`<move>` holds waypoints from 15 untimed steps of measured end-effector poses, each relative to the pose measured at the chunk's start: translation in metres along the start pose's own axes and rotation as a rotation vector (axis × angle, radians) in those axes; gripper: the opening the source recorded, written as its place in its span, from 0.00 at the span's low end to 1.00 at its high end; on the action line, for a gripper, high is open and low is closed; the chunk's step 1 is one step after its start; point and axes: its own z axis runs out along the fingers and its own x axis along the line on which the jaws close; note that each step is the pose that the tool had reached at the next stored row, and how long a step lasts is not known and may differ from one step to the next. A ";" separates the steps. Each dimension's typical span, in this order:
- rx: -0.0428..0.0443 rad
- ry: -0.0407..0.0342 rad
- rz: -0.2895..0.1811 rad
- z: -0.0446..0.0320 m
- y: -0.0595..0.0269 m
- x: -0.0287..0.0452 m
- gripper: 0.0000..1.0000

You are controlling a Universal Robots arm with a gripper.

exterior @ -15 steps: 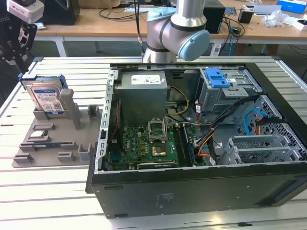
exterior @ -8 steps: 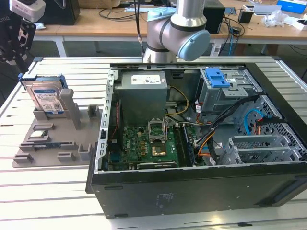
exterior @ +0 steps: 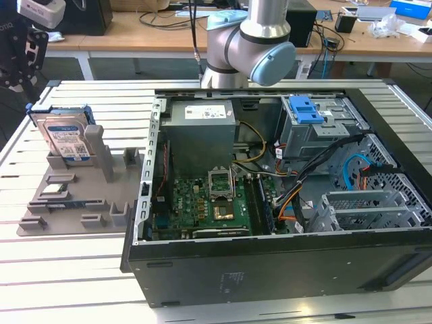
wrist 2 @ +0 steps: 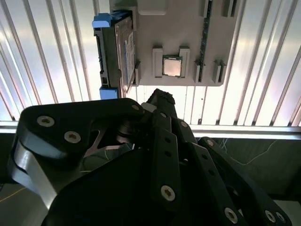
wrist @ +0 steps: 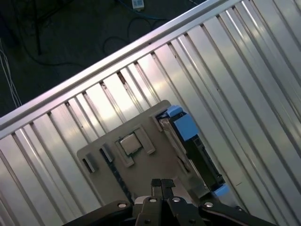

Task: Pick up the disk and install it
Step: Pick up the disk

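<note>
The disk point(exterior: 65, 138) stands on edge in a grey holder tray point(exterior: 75, 201) on the slatted table, at the exterior view's left. It is a silver drive with a white-and-blue label and a blue bracket around it. Both wrist views look down on it edge-on, the disk point(wrist 2: 116, 52) and the small square chip beside the tray's slots. My black gripper point(exterior: 17, 77) hangs above the table's far left corner, higher than the disk and apart from it. Its fingertips point(wrist: 162, 182) meet with nothing between them, so it is shut.
An open computer case point(exterior: 270, 270) lies at the exterior view's right, with a motherboard point(exterior: 202, 202), a grey power supply box point(exterior: 201, 125) and a drive cage with a blue latch point(exterior: 306, 108). A small square chip point(wrist 2: 172, 66) rests on the tray. Desks with cables stand behind.
</note>
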 end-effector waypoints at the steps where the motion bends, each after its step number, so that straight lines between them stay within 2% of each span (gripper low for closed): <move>1: -0.0002 0.0004 -0.011 0.0000 0.0000 0.0000 0.11; 15: -0.0041 0.0076 -0.174 0.0000 0.0000 0.0000 0.11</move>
